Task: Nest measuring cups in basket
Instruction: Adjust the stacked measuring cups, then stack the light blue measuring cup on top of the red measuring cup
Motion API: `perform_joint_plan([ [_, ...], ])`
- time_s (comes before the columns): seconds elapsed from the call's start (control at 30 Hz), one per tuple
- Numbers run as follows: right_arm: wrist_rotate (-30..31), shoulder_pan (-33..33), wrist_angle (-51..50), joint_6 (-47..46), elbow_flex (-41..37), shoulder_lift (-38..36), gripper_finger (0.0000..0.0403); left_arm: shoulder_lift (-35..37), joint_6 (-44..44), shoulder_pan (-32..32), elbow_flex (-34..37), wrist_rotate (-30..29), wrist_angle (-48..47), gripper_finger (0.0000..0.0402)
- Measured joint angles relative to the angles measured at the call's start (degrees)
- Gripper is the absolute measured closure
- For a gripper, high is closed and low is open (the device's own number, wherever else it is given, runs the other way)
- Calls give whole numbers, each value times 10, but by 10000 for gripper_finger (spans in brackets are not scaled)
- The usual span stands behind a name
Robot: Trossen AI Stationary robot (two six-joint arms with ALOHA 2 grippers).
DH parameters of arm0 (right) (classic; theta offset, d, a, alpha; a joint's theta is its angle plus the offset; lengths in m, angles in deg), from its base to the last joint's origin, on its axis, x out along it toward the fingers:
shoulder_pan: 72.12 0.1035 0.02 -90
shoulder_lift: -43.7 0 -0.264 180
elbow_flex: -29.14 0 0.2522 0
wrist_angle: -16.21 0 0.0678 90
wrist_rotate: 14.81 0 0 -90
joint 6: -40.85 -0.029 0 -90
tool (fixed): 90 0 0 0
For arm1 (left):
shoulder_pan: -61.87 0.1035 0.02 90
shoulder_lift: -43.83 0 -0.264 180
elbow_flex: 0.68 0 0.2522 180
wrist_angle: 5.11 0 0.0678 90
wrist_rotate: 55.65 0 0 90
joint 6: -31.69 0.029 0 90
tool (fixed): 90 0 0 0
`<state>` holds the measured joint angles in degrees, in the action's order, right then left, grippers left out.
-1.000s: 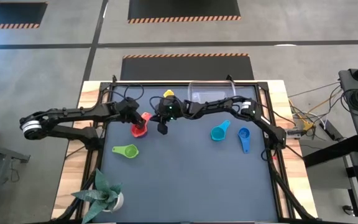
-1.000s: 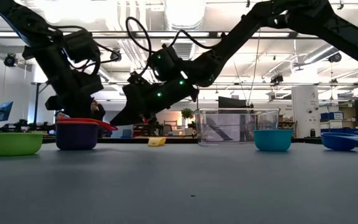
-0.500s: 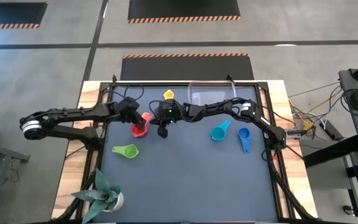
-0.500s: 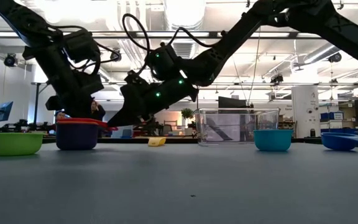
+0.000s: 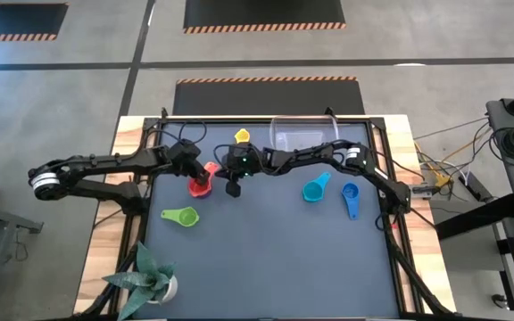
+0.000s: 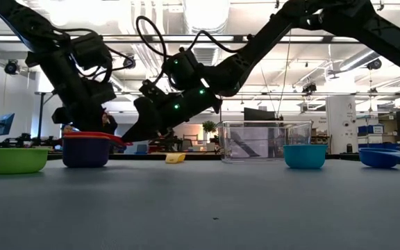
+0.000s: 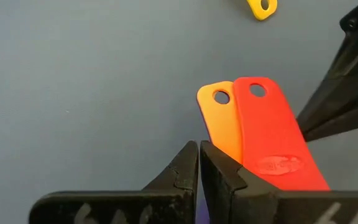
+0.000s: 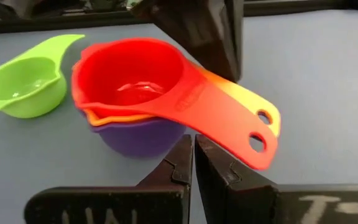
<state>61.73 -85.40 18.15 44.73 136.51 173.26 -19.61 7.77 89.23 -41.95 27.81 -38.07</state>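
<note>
A nested stack of measuring cups, red (image 8: 132, 74) in orange in purple (image 8: 135, 137), stands on its base on the table's left half (image 5: 199, 185). Its red and orange handles (image 7: 253, 130) lie side by side. My left gripper (image 7: 197, 152) is shut, its tips over the root of those handles. My right gripper (image 8: 193, 146) is shut too, low and just right of the stack (image 5: 233, 187), touching nothing. The green cup (image 5: 181, 216), the yellow cup (image 5: 242, 136), the cyan cup (image 5: 315, 189) and the blue cup (image 5: 351, 198) lie apart on the table. The clear basket (image 5: 304, 132) stands at the far edge. My left gripper's shut fingers (image 7: 219, 171) stand at the root of the orange handle (image 7: 219, 121), coming from above and slanting. The gripper itself hides the spot below its tips, so I cannot tell whether it touches the stack.
A potted plant (image 5: 150, 276) sits at the near left corner. The grey mat is bare in the near middle (image 5: 275, 259). In the low view the room behind shows beyond the far edge.
My right gripper has hardly moved, staying shut. The stack and the left gripper have kept still.
</note>
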Motion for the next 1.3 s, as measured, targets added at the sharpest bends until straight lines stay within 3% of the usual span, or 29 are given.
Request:
perform_joint_plan([
  [0.23,30,0,12,18,0,0,394,0,0,-1,0,1,0,402],
  [0.73,30,-1,16,23,0,-2,394,1,7,-1,0,-1,1,402],
  [1.3,32,-3,-186,62,-13,-142,394,27,58,-9,-78,-5,-35,402],
])
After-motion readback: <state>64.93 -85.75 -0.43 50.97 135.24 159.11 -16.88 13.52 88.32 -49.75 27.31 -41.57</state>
